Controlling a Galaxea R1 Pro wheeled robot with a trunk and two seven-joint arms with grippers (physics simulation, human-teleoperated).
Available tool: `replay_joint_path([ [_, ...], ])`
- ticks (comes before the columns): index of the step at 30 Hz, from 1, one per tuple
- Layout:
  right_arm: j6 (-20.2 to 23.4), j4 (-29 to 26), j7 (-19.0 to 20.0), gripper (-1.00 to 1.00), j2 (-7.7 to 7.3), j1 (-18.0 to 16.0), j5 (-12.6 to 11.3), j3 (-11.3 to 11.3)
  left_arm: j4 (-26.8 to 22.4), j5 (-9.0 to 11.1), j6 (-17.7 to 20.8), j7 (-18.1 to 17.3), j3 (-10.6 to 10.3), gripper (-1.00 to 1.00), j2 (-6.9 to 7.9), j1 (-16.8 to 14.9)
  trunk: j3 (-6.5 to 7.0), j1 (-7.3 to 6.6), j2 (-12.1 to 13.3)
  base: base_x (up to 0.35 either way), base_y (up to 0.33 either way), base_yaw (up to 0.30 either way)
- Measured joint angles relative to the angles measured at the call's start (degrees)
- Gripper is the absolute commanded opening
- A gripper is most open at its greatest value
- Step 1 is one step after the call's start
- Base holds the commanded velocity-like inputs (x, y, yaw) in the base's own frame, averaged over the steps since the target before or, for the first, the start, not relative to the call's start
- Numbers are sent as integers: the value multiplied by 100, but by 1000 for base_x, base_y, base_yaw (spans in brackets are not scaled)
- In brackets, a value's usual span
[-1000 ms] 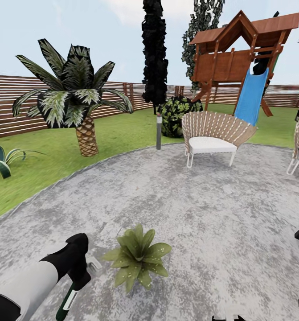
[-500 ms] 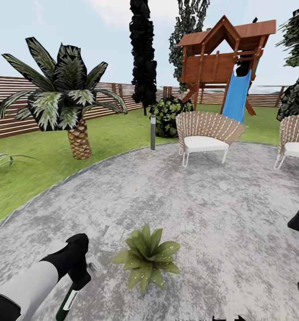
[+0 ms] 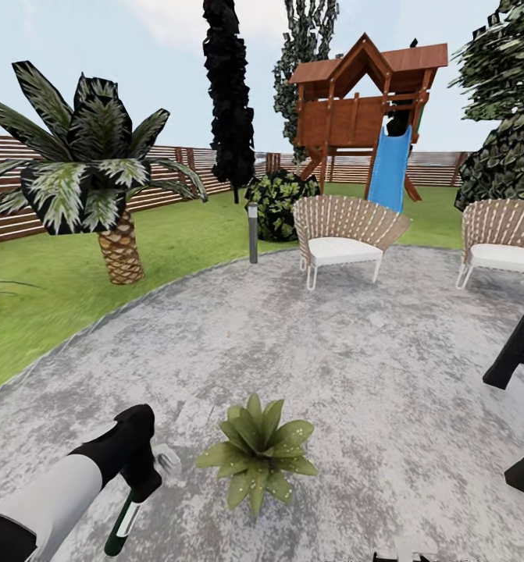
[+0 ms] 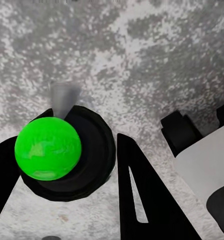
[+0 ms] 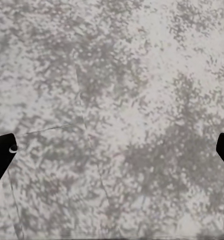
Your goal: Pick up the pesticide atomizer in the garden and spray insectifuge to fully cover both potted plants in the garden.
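I have the pesticide atomizer (image 3: 126, 521) clamped in the left fingers (image 3: 146, 485), just beside the potted plant (image 3: 257, 455) on the patio (image 3: 355, 367). The right fingers (image 5: 223, 150) hang spread and empty. If the nozzle points away from the plant, I risk misting stone.

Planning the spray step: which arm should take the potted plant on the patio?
Left. The left gripper holds the pesticide atomizer right beside the potted plant; the right gripper is open and empty over bare paving.
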Motion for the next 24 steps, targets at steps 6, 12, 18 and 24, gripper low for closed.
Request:
replay_joint_path([
  [6, 0, -1, 1, 100, -5, 1, -31, 0, 3, 1, -4, -4, 2, -100, -4, -2, 0, 0, 0, 0, 0, -283],
  [12, -1, -1, 1, 100, -5, 1, -32, 0, 55, 4, -8, 19, 12, -100, -69, 22, 0, 0, 0, 0, 0, -299],
  [18, 1, 3, 5, 100, -5, 1, -32, 8, 111, -7, -62, 172, 51, -100, -13, 243, 0, 0, 0, 0, 0, -300],
  [24, 2, 8, 3, 100, -5, 0, -32, 9, 55, 146, -61, 520, 74, -100, -93, 420, 0, 0, 0, 0, 0, -203],
])
